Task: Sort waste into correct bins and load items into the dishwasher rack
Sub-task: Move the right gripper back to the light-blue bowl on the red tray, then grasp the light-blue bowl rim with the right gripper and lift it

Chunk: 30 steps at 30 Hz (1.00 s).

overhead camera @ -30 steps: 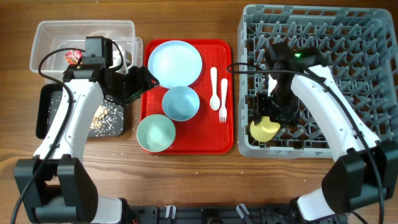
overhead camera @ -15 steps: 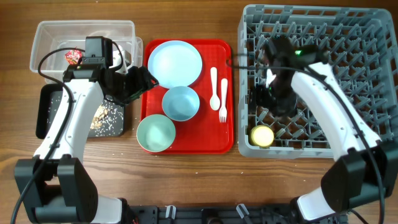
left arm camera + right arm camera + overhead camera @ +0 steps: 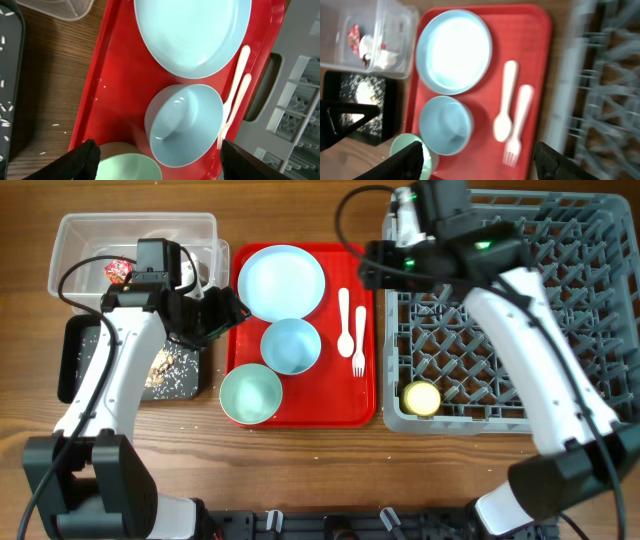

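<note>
The light blue plate, light blue bowl, mint green bowl, white spoon and fork lie on the red tray. The yellow cup stands in the front left corner of the grey rack. My left gripper is open and empty over the tray's left edge; in its wrist view it hangs above both bowls. My right gripper is open and empty over the tray's far right corner, looking down on the dishes.
The clear tub at the back left holds a red-and-white wrapper and white paper. The black tray in front of it holds rice-like crumbs and brownish scraps. A few crumbs lie on the wood beside it.
My right gripper let go of the yellow cup in the rack's front left corner, then rose and swung back left toward the red tray. The left arm has not moved.
</note>
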### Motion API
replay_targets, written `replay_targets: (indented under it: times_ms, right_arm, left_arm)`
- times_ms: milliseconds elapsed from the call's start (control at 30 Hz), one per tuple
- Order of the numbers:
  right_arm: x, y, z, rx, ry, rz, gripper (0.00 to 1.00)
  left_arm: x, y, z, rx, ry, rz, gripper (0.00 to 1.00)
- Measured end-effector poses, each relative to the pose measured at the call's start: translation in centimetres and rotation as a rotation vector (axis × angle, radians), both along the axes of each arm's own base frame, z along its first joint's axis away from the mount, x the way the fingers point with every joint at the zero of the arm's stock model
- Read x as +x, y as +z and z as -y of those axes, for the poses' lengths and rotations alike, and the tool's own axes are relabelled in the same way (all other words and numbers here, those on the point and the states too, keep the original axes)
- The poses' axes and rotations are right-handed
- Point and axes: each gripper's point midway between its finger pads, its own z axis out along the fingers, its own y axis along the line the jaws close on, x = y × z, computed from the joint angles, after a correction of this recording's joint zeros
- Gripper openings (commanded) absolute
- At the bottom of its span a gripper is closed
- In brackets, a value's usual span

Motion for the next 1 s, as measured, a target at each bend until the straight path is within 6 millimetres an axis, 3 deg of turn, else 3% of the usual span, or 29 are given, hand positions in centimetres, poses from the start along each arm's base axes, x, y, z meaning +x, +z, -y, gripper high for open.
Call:
replay_targets:
  times_ms: [100,267,400,533,800,1000]
  right_arm:
    - [0.0,-3.0,-2.7,0.001,0.043,-0.053,0.68]
    - [-0.3,-9.8,-6.1,-0.036,0.076,-0.187,0.60]
    - [-1.3,-14.4,-7.2,-0.078,0.093,-0.291,0.57]
    - [-2.1,-17.7,-7.4,-0.113,0.097,-0.369,0.47]
    - [-2.7,-21.2,-7.7,-0.136,0.095,-0.438,0.04]
    - [-2.7,-21.2,-8.0,-0.124,0.098,-0.437,0.04]
  left_arm:
    - [0.1,0.9,-0.5,0.033,0.008,0.013,0.83]
    - [1.2,5.1,-2.6,0.148,0.053,0.152,0.99]
    - [1.1,7.4,-4.2,0.236,0.099,0.223,1.00]
    - [1.0,7.3,-5.3,0.292,0.124,0.214,1.00]
    - [1.0,7.3,-5.8,0.317,0.136,0.213,1.00]
    - [1.0,7.3,-5.8,0.320,0.137,0.213,1.00]
